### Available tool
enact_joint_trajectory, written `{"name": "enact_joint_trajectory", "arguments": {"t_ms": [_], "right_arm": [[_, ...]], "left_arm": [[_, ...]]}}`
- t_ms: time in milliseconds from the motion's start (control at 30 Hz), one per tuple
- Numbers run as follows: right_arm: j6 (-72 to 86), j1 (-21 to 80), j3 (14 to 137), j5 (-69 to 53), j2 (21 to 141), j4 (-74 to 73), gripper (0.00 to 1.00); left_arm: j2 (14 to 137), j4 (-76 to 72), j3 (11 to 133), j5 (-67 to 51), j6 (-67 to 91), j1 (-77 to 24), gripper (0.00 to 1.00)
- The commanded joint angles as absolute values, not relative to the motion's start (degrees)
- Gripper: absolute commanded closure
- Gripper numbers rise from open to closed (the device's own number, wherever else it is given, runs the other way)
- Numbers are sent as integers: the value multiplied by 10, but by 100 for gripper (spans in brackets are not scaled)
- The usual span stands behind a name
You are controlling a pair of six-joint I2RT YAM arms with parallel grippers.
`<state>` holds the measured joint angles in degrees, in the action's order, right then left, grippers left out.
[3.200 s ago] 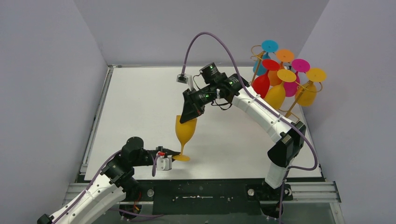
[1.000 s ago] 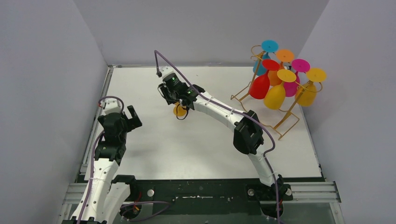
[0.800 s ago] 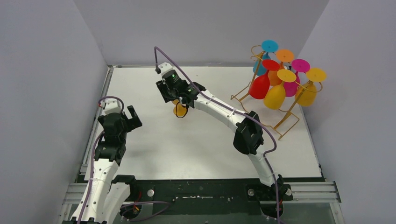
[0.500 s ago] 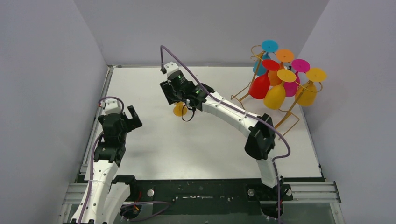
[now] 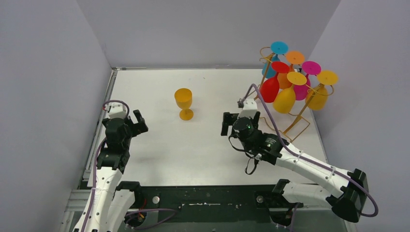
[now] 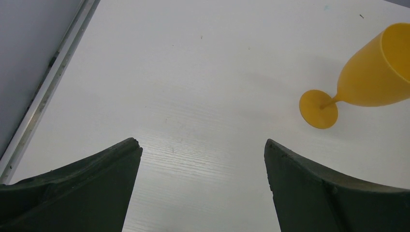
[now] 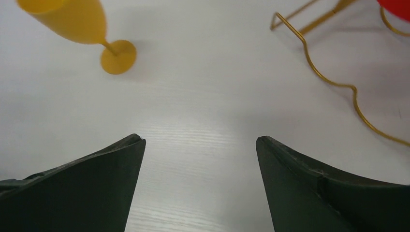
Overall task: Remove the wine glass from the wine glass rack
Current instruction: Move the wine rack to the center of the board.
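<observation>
Though clear of both released end effectors (image 6: 200, 145) (image 7: 199, 139), an upright yellow-orange wine glass (image 5: 183, 104), seemingly opaque.

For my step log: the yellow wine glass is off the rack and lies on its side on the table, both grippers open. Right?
Not quite: the yellow wine glass stands upright on its foot, as the top external view shows. It is off the wine glass rack, on the table, and the left gripper and right gripper are open.

The fingers (image 7: 72, 193) of my right hand (image 7: 199, 140) look dull, dark plastic; the wine glass (image 5: 183, 104) smooth, matt plastic; the wine glass rack (image 5: 302, 112) thin glossy metal wire; the tabletop (image 5: 193, 145) faintly grained, softly sheened.
</observation>
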<state>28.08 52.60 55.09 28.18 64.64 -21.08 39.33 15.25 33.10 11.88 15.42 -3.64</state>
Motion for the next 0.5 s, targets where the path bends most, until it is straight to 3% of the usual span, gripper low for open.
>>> {"name": "enact_joint_trajectory", "arguments": {"t_ms": [0, 200, 467], "right_arm": [[469, 498, 412, 418, 576, -219, 9], [617, 371, 286, 403, 443, -262, 8], [589, 179, 239, 305, 364, -243, 7]], "left_arm": [[385, 128, 331, 106, 143, -35, 3], [384, 125, 329, 87, 134, -37, 3], [377, 127, 330, 70, 119, -38, 3]]}}
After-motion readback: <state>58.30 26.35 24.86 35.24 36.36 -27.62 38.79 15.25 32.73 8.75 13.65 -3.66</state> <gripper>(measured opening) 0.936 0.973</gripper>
